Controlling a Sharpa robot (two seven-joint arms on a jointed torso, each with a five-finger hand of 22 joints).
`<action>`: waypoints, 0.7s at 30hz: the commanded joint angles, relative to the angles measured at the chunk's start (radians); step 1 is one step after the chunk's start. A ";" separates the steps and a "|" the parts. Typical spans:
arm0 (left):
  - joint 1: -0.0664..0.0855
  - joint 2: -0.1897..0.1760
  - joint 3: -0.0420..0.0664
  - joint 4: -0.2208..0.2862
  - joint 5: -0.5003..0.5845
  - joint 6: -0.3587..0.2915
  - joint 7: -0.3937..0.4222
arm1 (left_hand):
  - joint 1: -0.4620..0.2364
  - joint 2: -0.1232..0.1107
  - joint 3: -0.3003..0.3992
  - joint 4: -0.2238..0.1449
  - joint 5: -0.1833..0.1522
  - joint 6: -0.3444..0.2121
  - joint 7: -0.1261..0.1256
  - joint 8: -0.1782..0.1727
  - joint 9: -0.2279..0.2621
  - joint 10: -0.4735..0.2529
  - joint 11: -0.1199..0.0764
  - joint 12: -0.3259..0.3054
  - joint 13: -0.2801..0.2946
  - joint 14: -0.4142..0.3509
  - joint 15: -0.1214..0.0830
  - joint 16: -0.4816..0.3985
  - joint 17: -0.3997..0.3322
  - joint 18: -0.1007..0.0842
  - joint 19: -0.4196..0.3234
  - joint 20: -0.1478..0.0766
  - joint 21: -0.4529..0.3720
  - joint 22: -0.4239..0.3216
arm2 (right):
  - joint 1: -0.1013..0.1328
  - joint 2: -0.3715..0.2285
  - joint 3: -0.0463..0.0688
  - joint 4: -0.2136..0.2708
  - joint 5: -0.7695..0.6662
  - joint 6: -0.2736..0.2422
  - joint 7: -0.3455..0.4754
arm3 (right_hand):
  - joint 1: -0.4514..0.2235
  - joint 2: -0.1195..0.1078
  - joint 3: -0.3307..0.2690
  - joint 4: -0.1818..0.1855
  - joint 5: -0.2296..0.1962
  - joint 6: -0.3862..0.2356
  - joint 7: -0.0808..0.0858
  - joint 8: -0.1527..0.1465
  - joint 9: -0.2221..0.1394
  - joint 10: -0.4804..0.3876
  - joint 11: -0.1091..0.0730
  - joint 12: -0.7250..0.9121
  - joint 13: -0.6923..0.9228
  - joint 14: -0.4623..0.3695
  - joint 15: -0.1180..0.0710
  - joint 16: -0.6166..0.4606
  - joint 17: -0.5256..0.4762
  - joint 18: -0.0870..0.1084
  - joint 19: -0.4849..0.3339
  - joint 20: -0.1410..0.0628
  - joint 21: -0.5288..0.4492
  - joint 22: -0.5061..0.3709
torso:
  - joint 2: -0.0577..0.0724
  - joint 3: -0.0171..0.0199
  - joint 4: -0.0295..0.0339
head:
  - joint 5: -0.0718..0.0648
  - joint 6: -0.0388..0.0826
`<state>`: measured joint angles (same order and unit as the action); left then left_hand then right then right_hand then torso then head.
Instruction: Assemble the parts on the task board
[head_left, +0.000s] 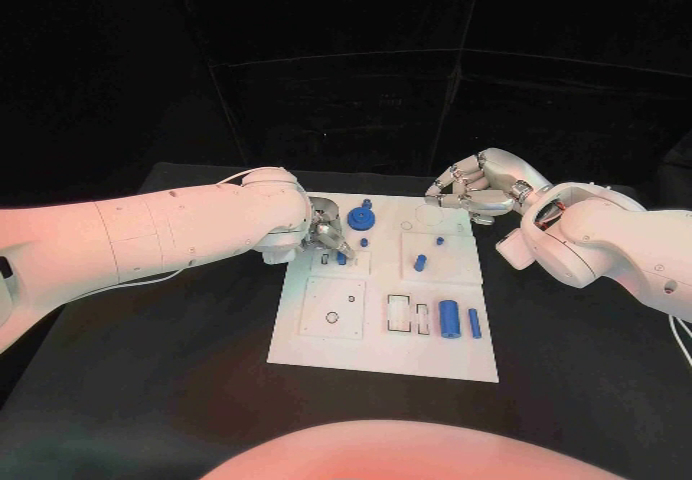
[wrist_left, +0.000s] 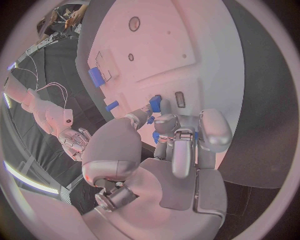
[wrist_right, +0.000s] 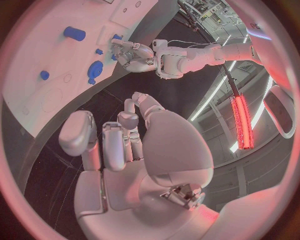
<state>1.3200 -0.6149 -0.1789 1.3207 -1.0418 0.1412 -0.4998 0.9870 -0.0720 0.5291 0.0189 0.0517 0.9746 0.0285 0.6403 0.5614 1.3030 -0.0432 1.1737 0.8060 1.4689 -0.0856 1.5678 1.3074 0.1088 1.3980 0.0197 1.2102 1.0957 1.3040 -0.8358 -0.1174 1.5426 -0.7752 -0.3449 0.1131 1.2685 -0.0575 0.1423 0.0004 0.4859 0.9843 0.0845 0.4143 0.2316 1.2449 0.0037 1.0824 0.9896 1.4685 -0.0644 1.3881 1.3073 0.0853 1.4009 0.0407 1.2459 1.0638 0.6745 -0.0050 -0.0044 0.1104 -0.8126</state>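
My left hand (head_left: 326, 232) sits low over the upper left part of the board (head_left: 332, 345), fingers curled in around a small blue part (wrist_left: 155, 104). In the left wrist view that part shows at my fingertips (wrist_left: 164, 122), just beside a narrow slot (wrist_left: 180, 99), but I cannot tell whether I am pinching it or only touching it. My right hand (head_left: 479, 187) hangs at the upper right of the head view, just off the board's far corner, fingers loosely bent with nothing in them.

The risk I see is here at the slot: my own fingers hide most of the part, so if it is tilted as I push, it could jam on the slot's edge or pop out sideways and skid over the smooth plate. A hard press might also shove the board itself, since nothing visibly holds it down. My curled fingers are close to the round blue part (head_left: 361, 218) just right of them and could knock it.

The board is a white plate in the middle of the head view, with cut-out recesses and holes. Blue parts lie on it: a fat cylinder (head_left: 450, 319) and a thin bar (head_left: 473, 322) at lower right, a short peg (head_left: 420, 263) nearer the middle.
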 joint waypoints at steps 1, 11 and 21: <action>-0.003 -0.001 -0.001 0.000 0.009 -0.004 -0.003 | -0.092 -0.039 -0.101 0.064 -0.005 0.010 0.001 -0.002 0.002 0.002 0.005 0.010 0.006 0.102 -0.008 0.003 0.263 -0.009 0.008 -0.001 0.005 0.004 | 0.002 0.001 0.000 0.000 -0.001 0.005 0.011 | 0.007 -0.004 0.006 0.001 0.004 -0.008 -0.001 0.005 0.002 -0.008 -0.001 -0.005 -0.003 0.054 -0.004 -0.006 0.035 0.014 0.000 -0.001 -0.007 -0.001 | 0.000 -0.0007 0.0002 | -0.001 0.001; 0.001 -0.020 0.001 0.006 0.009 -0.051 -0.001 | -0.123 -0.057 -0.284 0.161 -0.005 0.016 -0.011 -0.013 0.008 0.004 -0.007 0.022 0.027 0.102 -0.020 0.003 0.263 -0.010 0.014 -0.014 0.011 0.014 | 0.002 0.004 0.000 -0.006 -0.001 0.006 0.013 | 0.005 -0.005 0.007 0.002 0.004 -0.010 0.000 0.004 0.001 -0.010 -0.001 -0.007 -0.004 0.053 -0.003 -0.007 0.034 0.014 0.000 -0.001 -0.007 -0.002 | 0.000 -0.0004 -0.0004 | -0.002 0.001; 0.014 -0.054 0.079 0.029 0.027 -0.016 -0.004 | -0.052 -0.028 -0.389 0.211 -0.005 0.012 -0.010 -0.022 0.016 -0.005 -0.006 0.013 0.020 0.102 -0.020 0.003 0.263 -0.008 0.010 -0.017 -0.002 0.002 | 0.002 0.004 0.000 -0.011 -0.001 0.006 0.012 | 0.004 -0.005 0.007 0.003 0.004 -0.012 0.001 0.004 0.001 -0.010 0.000 -0.008 -0.006 0.053 -0.003 -0.007 0.034 0.014 -0.001 -0.001 -0.007 -0.002 | 0.001 -0.0007 0.0002 | -0.006 0.004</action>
<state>1.3299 -0.6637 -0.1045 1.3459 -1.0294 0.1062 -0.5008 0.9260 -0.1002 0.1495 0.2281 0.0501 0.9901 0.0194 0.6240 0.5766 1.3036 -0.0456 1.1925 0.8330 1.4686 -0.0999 1.5678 1.3073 0.1088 1.4106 0.0071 1.2141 1.1031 1.3040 -0.8318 -0.1175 1.5315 -0.7753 -0.3442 0.1159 1.2685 -0.0575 0.1452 0.0034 0.4859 0.9773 0.0847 0.4143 0.2314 1.2413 0.0000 1.0765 0.9846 1.4685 -0.0644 1.3881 1.3073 0.0853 1.4009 0.0407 1.2421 1.0629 0.6749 -0.0056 -0.0041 0.1066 -0.8101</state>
